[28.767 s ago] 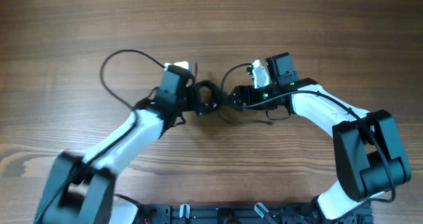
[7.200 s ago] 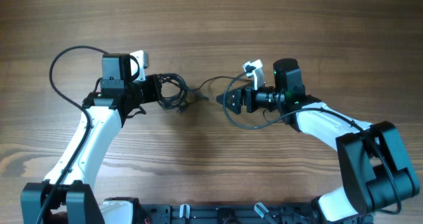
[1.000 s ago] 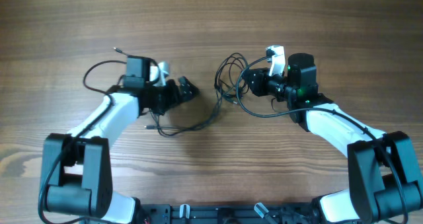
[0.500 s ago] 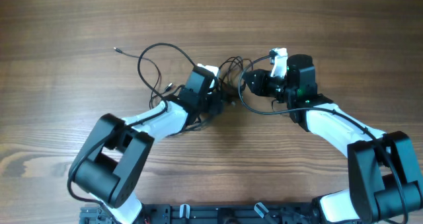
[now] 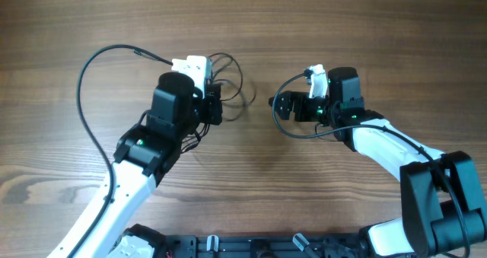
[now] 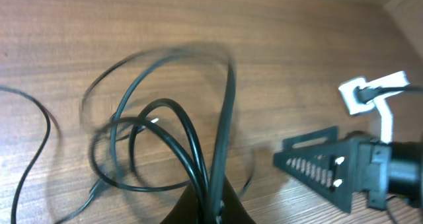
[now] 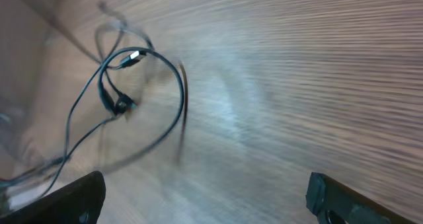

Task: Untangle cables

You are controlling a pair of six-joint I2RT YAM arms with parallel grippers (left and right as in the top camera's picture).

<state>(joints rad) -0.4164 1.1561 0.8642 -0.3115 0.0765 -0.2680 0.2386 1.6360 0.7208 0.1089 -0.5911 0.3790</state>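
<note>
Clenching thin dark grey-black cables point(image 6: 192, 138) in the shut black left gripper point(image 6: 211, 211) at the bottom centre of the left wrist view, gathering several strands there and fanning them upward into blurred, overlapping loops above the brown wood-grain table point(image 6: 297, 39). From overhead, pinching the same bundle with the left gripper point(image 5: 218, 106) just left of the frame's centre, trailing the cables point(image 5: 232, 79) up and to the right of the fingertips. Holding the black right gripper point(image 5: 275, 106) released just right of centre, pointing it left toward the bundle, standing apart from it across a strip of bare wood. In the right wrist view, spreading its fingers point(image 7: 79, 197) wide toward the bottom left and bottom right corners, grasping nothing between them. Facing the looped cables point(image 7: 123, 105) in the upper left of that view, showing a small metallic plug tip point(image 7: 135, 53) near the top of the loop, all blurred; touching the table or hanging above it, cannot tell.
</note>
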